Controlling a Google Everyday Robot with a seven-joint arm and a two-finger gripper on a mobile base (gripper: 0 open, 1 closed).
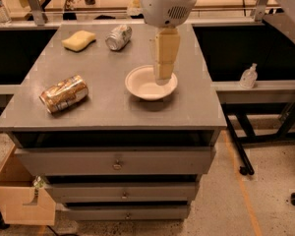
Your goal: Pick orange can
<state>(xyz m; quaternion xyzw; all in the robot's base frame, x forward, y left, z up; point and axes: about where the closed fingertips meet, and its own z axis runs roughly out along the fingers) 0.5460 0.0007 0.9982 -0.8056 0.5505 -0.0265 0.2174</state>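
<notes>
Grey metal forms the cabinet top (103, 114), and the pincer (163, 73) hangs over its middle-right part, pointing down at a slant above a white bowl (137, 88). Its pale tip shows in front of the bowl's far side. Whether it touches the bowl cannot be told, and neither can whether the pincer is spread or pressed together. It holds nothing that can be seen.

Left of the pincer in the view, and nearer the front edge, the orange can (64, 93) lies on its side. It is well apart from the bowl and close to the top's left edge. A bare stretch of grey top lies between the can and the bowl. Right of the pincer, a strip of bare top runs to the right edge, and the bowl sits near the front edge.

Behind the pincer and to its left, a silver can (119, 37) lies tilted on its side, with a yellow sponge (79, 40) just beyond it, both near the back edge.

The orange can's shiny orange-brown and gold label carries pale markings, but no word on it can be read. The silver can's print is likewise unreadable.

Off the cabinet to the pincer's right, a small clear pump bottle (248, 75) stands on a lower ledge. Below the top are drawers (115, 162), and a cardboard box (19, 203) sits by their left side.
</notes>
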